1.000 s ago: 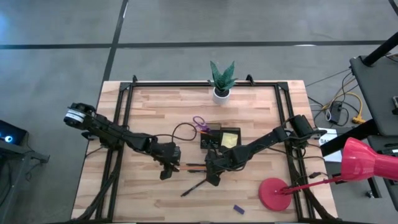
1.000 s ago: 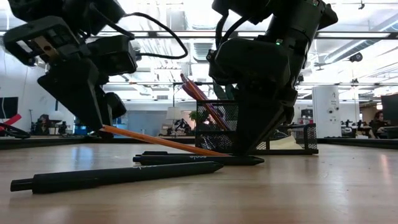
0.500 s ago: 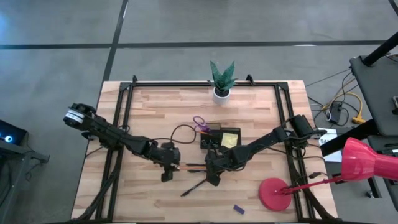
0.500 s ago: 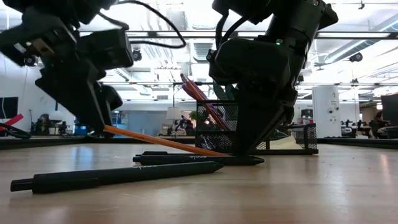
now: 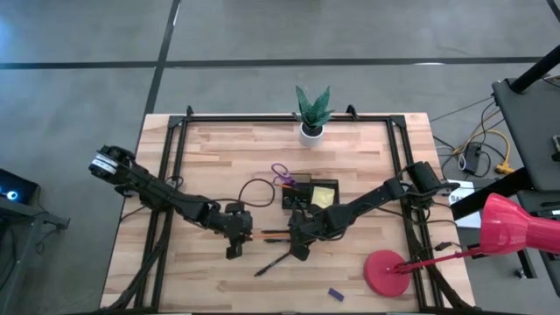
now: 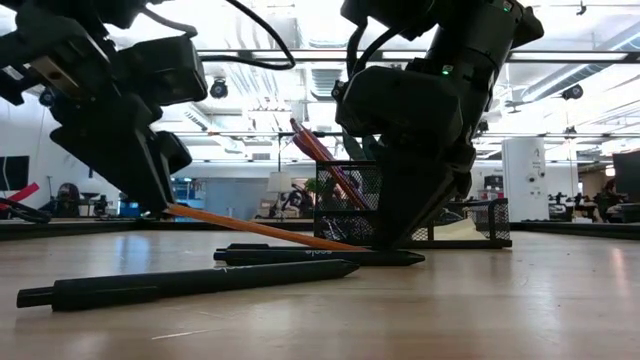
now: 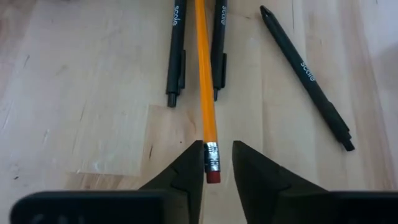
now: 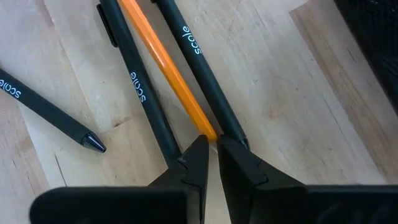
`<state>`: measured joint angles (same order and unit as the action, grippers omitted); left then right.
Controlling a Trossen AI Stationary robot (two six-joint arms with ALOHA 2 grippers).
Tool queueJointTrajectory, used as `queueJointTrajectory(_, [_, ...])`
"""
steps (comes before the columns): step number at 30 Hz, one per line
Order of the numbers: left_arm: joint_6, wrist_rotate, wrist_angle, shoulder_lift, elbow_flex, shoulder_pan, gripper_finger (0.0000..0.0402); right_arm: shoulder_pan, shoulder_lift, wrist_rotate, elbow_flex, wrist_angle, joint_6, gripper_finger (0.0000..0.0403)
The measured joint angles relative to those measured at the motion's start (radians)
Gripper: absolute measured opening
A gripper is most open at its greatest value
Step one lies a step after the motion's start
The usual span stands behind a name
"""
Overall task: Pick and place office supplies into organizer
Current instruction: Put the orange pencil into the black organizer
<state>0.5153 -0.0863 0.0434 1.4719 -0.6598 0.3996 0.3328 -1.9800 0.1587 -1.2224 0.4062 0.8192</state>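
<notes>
Orange pencil [image 7: 204,87] lies lengthwise between left gripper [image 7: 216,163] fingers, eraser end inside a narrowing gap; right gripper [image 8: 211,158], nearly closed, pinches its far tip.

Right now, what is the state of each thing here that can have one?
left gripper, jaws open astride the orange pencil's eraser end.
right gripper, jaws shut on the pencil's other end.
orange pencil, tilted, eraser end raised off the table.
black pens, three, lying flat.
organizer, upright, yellow sticky-note pad inside.
blue block, lying loose, apart from the rest.
</notes>
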Motion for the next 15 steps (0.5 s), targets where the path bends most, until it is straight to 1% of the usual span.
queueJointTrajectory(7, [-0.006,0.000,-0.007,0.005,0.002,0.000,0.0041,0.000,0.000,0.000,0.000,0.000,0.000,0.0028])
queueJointTrajectory(12, [-0.032,0.000,-0.001,0.042,-0.005,0.000,0.0013,0.000,0.000,-0.001,0.000,0.001,0.000,0.0028])
queueJointTrajectory(15, [-0.032,0.001,-0.002,0.069,-0.014,0.000,0.0009,0.000,0.001,-0.002,0.000,0.003,0.004,0.0028])
